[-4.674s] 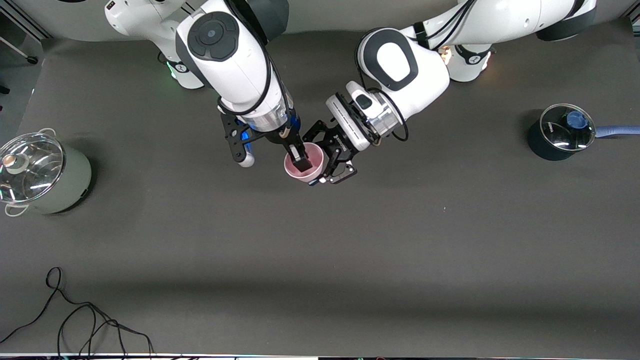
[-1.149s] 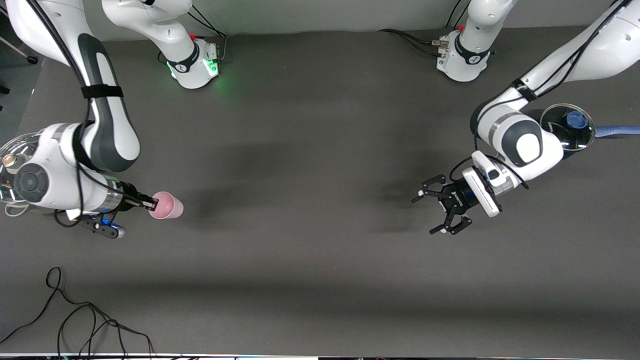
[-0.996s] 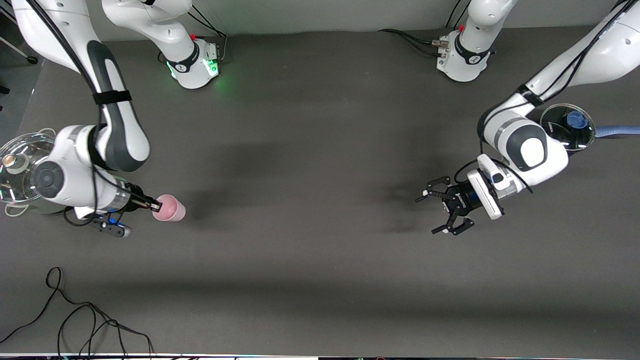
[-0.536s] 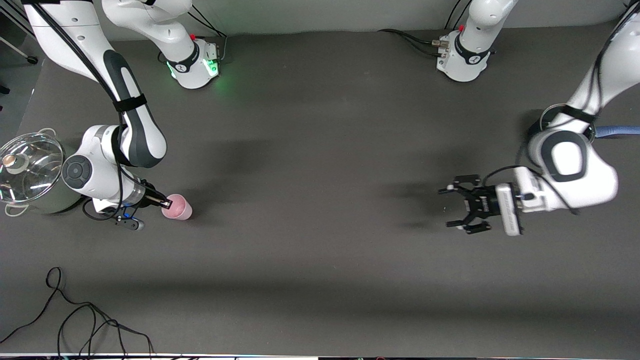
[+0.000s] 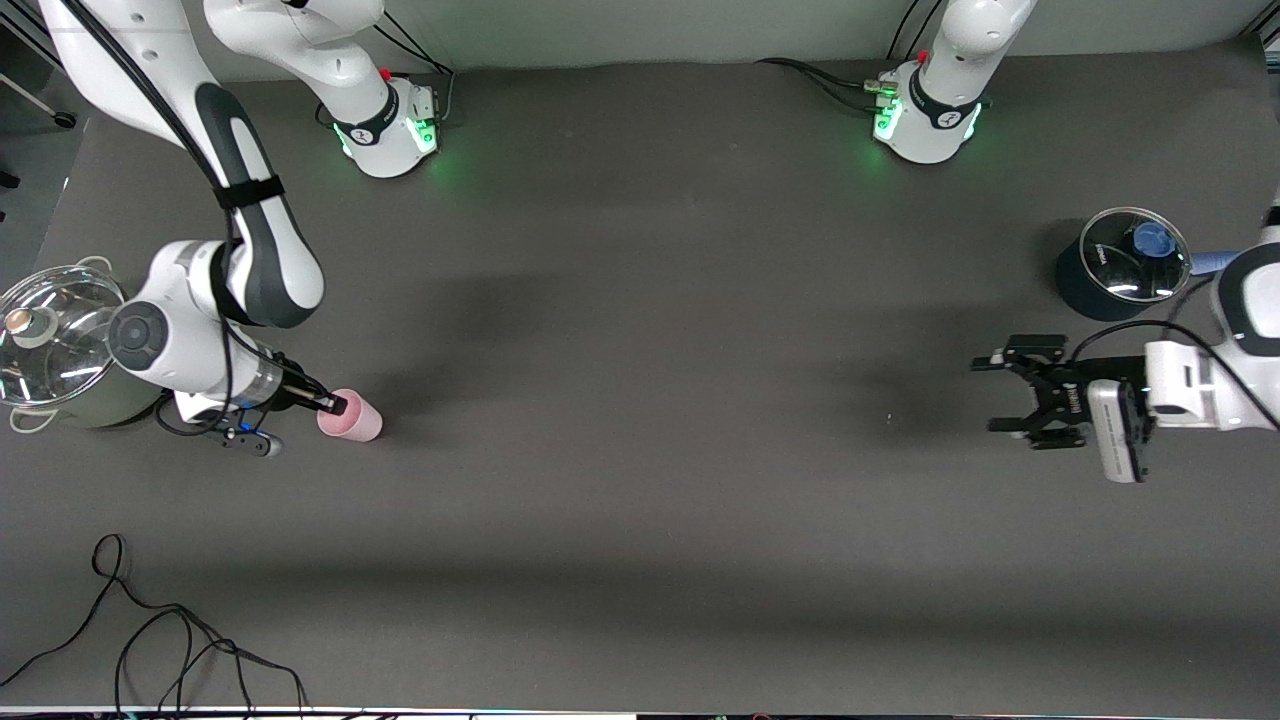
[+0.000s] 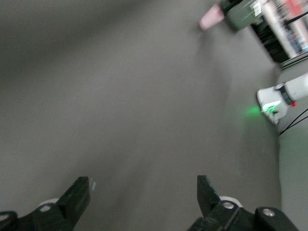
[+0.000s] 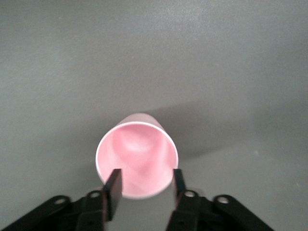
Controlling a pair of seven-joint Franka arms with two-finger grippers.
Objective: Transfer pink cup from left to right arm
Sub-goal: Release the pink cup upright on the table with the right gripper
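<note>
Front view: the pink cup (image 5: 351, 421) sits on the grey table (image 5: 640, 500) toward the right arm's end, beside a lidded pot (image 5: 70, 345). The right gripper (image 5: 335, 404) has its jaws released, straddling the cup's rim. The left gripper (image 5: 1005, 394) moves away, jaws spread, empty.

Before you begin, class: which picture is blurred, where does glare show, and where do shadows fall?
Left wrist view: smeared throughout, the small pale-pink plastic cup only a soft blob. Front view: glare on the glass-lidded pale-green pot; soft arm shadows cross the dark grey table. Right wrist view: sharp, with the cup's shadow on the table.
</note>
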